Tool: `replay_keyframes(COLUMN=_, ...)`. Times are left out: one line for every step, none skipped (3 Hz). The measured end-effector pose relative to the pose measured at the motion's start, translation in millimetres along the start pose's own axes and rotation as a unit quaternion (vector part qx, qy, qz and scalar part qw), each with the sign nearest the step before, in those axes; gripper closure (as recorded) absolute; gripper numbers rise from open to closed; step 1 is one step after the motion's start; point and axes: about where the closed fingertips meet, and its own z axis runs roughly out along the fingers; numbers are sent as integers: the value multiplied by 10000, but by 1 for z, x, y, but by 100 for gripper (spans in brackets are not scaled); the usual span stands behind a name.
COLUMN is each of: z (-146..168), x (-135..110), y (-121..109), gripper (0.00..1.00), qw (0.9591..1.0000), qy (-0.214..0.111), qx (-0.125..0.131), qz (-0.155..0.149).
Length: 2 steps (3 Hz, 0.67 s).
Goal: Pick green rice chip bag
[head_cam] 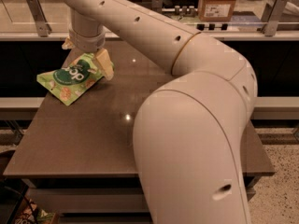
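The green rice chip bag (70, 79) lies flat at the back left of the brown table (84, 139); it is light green with a dark green round logo and orange chip pictures. My gripper (87, 54) reaches down from the white arm (187, 101) over the bag's far right end. One tan finger (105, 64) stands at the bag's right edge and the other finger (68, 43) shows behind it to the left, so the fingers are spread with the bag's end between them. The bag rests on the table.
My large arm covers the middle and right of the table and hides whatever lies there. A cardboard box (217, 1) stands on the counter behind. Metal rail brackets (38, 14) run along the back. The table's left edge is close to the bag.
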Motion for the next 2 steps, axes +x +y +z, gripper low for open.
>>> replay_keyframes(z=11, x=8, y=1, gripper=0, qw=9999, qy=-99, qx=15, qz=31)
replay_keyframes(z=18, x=13, y=3, gripper=0, qw=9998, qy=-192, qx=59, qz=71)
